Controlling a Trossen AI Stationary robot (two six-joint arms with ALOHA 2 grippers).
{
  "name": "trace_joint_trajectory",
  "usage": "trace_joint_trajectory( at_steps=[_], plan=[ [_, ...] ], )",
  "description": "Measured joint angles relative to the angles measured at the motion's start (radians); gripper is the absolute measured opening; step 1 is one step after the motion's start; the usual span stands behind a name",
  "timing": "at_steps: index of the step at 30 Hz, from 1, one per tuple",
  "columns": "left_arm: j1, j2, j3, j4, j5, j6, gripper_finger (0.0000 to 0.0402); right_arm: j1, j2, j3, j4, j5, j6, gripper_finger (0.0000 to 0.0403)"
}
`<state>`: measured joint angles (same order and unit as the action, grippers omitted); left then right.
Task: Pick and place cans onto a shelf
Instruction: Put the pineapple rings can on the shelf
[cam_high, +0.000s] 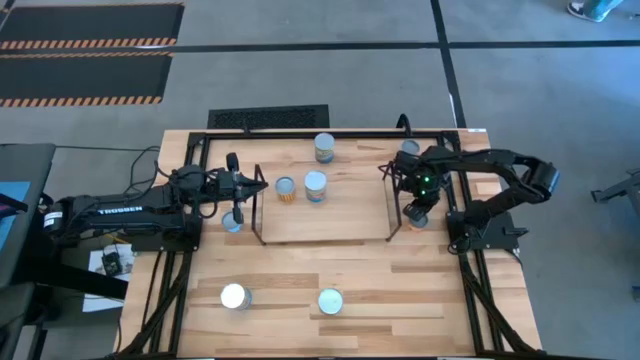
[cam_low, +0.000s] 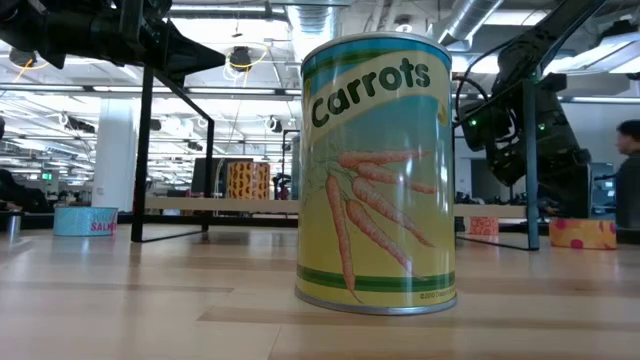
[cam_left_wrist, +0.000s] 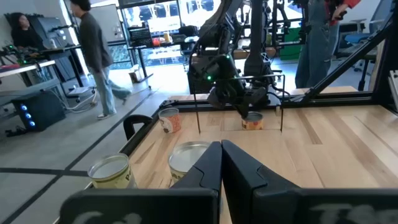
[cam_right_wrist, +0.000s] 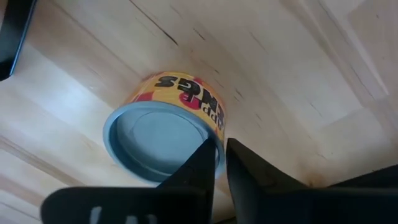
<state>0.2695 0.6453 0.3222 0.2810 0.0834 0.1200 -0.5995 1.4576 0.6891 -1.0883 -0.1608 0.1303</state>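
The shelf (cam_high: 340, 215) is a low light-wood platform with black wire uprights, at the table's middle. Two cans (cam_high: 285, 188) (cam_high: 315, 186) stand on its left part. My left gripper (cam_high: 255, 185) is shut and empty in the air by the shelf's left upright; its wrist view (cam_left_wrist: 221, 155) shows it too. My right gripper (cam_high: 418, 205) is partly open and hovers above a short yellow-labelled can (cam_right_wrist: 165, 134) that stands on the table just right of the shelf's right upright. In the low view this gripper (cam_low: 510, 135) is just above the tabletop.
More cans stand on the table: one by the left upright (cam_high: 232, 220), two at the far edge (cam_high: 325, 147) (cam_high: 410, 148), two near the front (cam_high: 235, 296) (cam_high: 330, 301). The last is the Carrots can (cam_low: 375, 170). People move in the room beyond.
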Motion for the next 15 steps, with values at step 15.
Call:
trace_joint_trajectory(
  at_steps=[15],
  plan=[
    [0.000, 0.000, 0.000, 0.003, 0.000, 0.000, 0.0000, -0.047, -0.110, -0.008, -0.080, 0.006, 0.040, 0.0016]
  ],
)
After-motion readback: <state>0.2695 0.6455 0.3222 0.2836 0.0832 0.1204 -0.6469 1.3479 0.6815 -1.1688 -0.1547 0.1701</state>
